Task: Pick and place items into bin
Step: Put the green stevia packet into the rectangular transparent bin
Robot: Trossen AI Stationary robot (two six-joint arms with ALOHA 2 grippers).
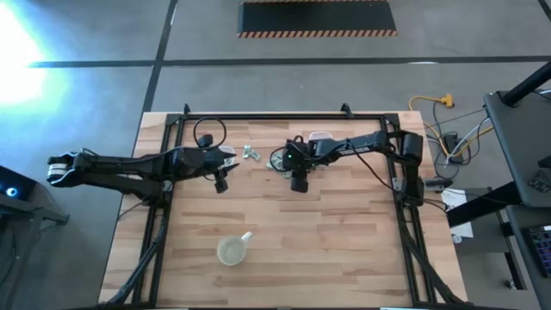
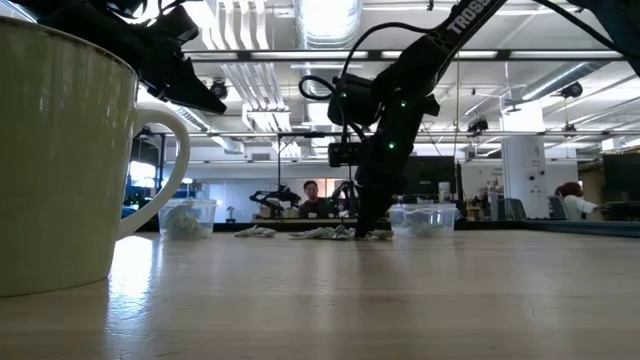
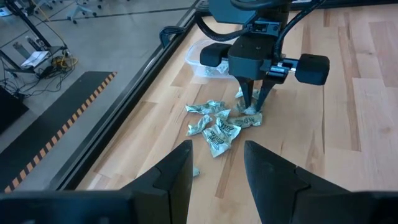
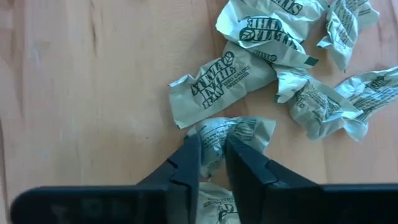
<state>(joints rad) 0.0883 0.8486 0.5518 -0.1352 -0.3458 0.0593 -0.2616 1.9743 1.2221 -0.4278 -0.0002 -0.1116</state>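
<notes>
A light wooden table (image 1: 344,250) holds a small heap of crumpled wrappers (image 3: 221,124), pale green and silvery with dark print, lying in a loose cluster near the table's far edge, between the two dark arms. These are the items to be moved. Two clear containers stand at the back. One clear bin (image 2: 425,220) with pale pieces inside it is just beside the heap, and another clear tub (image 2: 187,218) stands off to the side. A yellowish cup (image 1: 232,251) with a handle stands well apart, toward the near edge.

The right gripper (image 4: 212,163) points straight down onto the edge of the heap. Its two fingers are nearly together, pinching a raised fold of one wrapper (image 4: 233,134) that still rests on the wood and touches its neighbours. The left gripper (image 3: 214,165) hangs above the table short of the heap, fingers spread apart and holding nothing.

The wrappers look very light, thin and soft, likely to crush under any squeeze. Their foil-like skin seems slippery, and flat parts would give the fingers little to bite. A raised crease or twisted end looks like the best place to hold. Because the pieces overlap, a pinch may drag a second one along.
</notes>
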